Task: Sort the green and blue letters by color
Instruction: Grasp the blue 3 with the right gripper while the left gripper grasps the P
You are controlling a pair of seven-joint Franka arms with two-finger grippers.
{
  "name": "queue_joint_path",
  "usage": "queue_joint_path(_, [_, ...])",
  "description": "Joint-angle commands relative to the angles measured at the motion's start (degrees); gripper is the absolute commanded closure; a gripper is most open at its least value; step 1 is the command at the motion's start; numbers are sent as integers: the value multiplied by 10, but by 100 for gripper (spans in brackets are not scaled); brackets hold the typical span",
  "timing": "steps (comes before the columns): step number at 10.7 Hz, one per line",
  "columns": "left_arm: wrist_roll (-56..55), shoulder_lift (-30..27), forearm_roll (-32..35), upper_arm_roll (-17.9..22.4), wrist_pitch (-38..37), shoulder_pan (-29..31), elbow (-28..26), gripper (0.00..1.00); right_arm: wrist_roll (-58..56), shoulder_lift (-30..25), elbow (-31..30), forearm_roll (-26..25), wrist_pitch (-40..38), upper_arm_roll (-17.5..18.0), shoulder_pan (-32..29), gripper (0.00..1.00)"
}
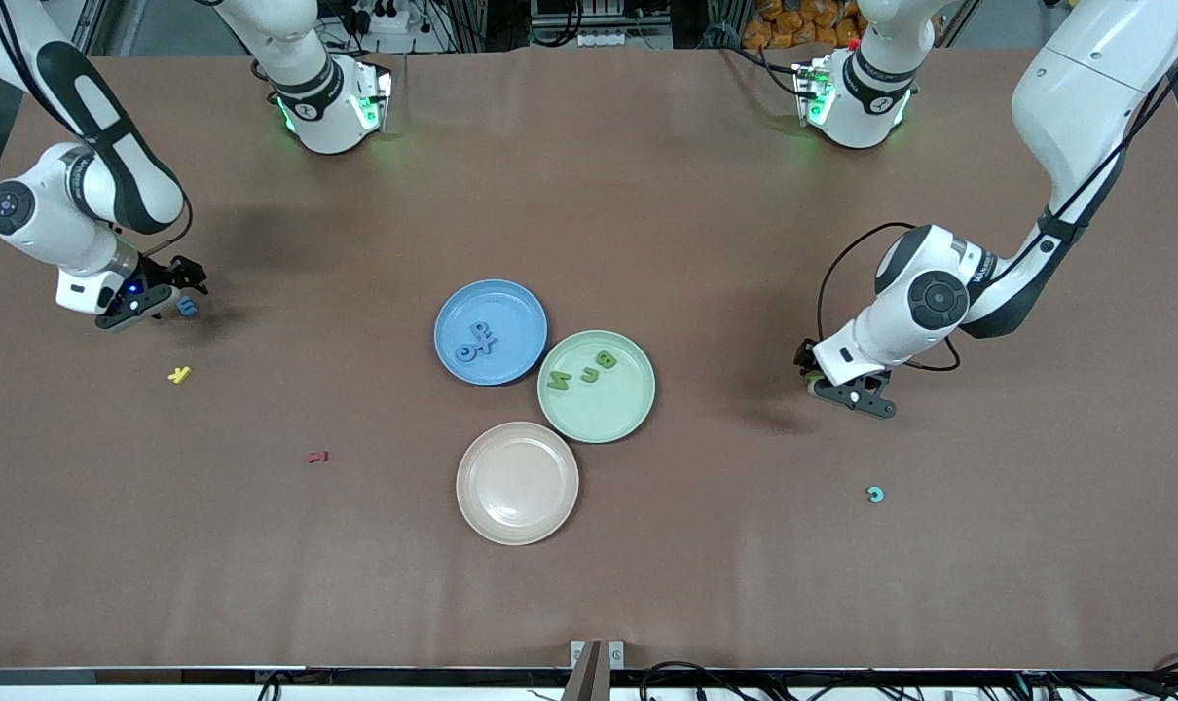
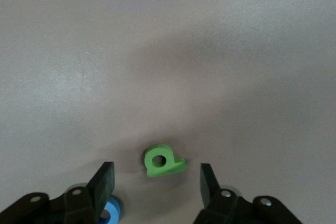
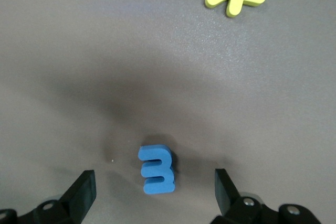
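Down low over the table (image 1: 706, 545) at the left arm's end, the left gripper (image 2: 157, 182) has its jaws spread apart on either side of a bright green letter P (image 2: 164, 161), which lies flat between them with a gap on each side, untouched. Similarly, at the right arm's end the right gripper (image 3: 152, 192) hangs low with its jaws wide apart around a blue letter m (image 3: 156, 170), which lies on the table and is clear of both fingers. A yellow letter K (image 1: 179, 374) lies near that blue piece, nearer to the front camera, and a dark red letter (image 1: 317, 456) lies nearer still, toward the middle. At the table's middle three plates sit close together: a blue plate (image 1: 521, 307) holding a few blue pieces (image 1: 477, 343), a pale green plate (image 1: 628, 409) just beside it carrying three olive green letters (image 1: 582, 371), and a beige plate (image 1: 517, 483) nearest the front camera. A small teal letter C (image 1: 874, 495) lies alone on the table at the left arm's end, nearer to the front camera than the left gripper.
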Motion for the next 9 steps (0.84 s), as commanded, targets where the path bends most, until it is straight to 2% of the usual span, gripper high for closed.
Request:
queue_joint_path(1, [-22,3,17,-8,8,-1,-2,27,-5,3,-13,-6,21,10,-16,0])
queue_joint_path(3, [-24,6,24,-8,8,-2,-2,28,-5,8,-12,-6,28,10,-16,0])
queue_joint_path(4, [-25,7,37,-7,8,-2,-2,28,-5,9,-12,-6,28,10,-16,14])
queue_joint_path(6, [-42,15,57,-7,8,-2,0,30,-5,9,-11,-6,27,10,-15,100])
queue_joint_path(9, [-53,21,66,-7,8,-3,0,32,-14,8,-7,-6,26,10,-15,100])
